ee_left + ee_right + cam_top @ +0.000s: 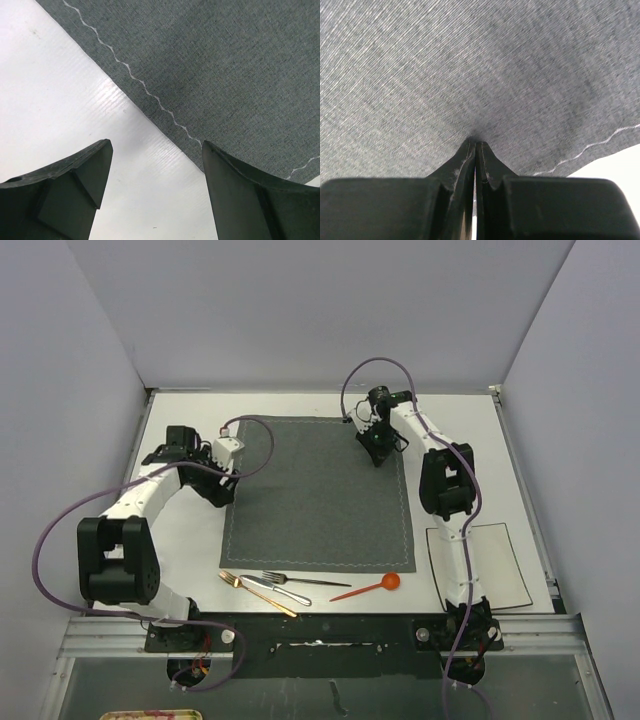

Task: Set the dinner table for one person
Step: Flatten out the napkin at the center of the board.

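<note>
The white dinner table (465,425) carries a dark grey stitched placemat (315,495) at its middle. My left gripper (222,492) hangs open and empty at the mat's left edge. In the left wrist view its jaws (156,144) stand wide apart over bare table (60,90) beside the mat's stitched edge (225,65). My right gripper (377,453) is on the mat's upper right part. In the right wrist view it (475,142) is shut with its tips pinching the cloth (470,65), and a strip of table (620,160) shows at lower right.
A square off-white napkin (500,560) lies at the near right, partly under the right arm. Along the near edge lie a gold fork (258,593), a fork (285,578), a silver knife (275,589) and an orange spoon (370,588). Grey walls enclose the table.
</note>
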Action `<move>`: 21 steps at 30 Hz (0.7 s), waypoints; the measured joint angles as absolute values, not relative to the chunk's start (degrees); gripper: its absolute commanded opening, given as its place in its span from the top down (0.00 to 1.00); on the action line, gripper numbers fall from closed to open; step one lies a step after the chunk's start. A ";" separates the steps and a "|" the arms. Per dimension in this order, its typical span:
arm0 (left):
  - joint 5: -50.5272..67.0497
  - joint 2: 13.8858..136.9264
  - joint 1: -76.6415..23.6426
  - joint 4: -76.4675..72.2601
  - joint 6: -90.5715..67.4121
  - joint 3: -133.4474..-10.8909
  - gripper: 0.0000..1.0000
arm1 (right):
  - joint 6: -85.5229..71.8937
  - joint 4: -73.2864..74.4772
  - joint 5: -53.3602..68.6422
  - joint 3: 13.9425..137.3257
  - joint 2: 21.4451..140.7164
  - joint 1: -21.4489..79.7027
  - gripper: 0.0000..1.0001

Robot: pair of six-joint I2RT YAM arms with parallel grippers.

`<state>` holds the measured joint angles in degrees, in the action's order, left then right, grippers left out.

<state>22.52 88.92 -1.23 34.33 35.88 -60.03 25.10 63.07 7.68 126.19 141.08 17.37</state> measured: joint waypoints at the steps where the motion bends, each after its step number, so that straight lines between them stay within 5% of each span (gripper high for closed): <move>1: 22.48 88.53 -1.21 34.09 35.53 -60.03 0.28 | 25.06 63.07 7.70 125.38 140.42 17.45 1.00; 9: 24.23 86.11 -1.02 32.84 31.66 -61.04 0.25 | 24.34 62.59 7.62 111.15 126.23 18.11 0.98; 21: 30.17 83.68 -1.02 34.92 27.83 -63.02 0.25 | 22.22 55.22 1.45 79.31 91.66 14.72 0.80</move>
<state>30.17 83.68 -1.02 34.92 27.83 -63.02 22.22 55.22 1.45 79.31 91.66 14.72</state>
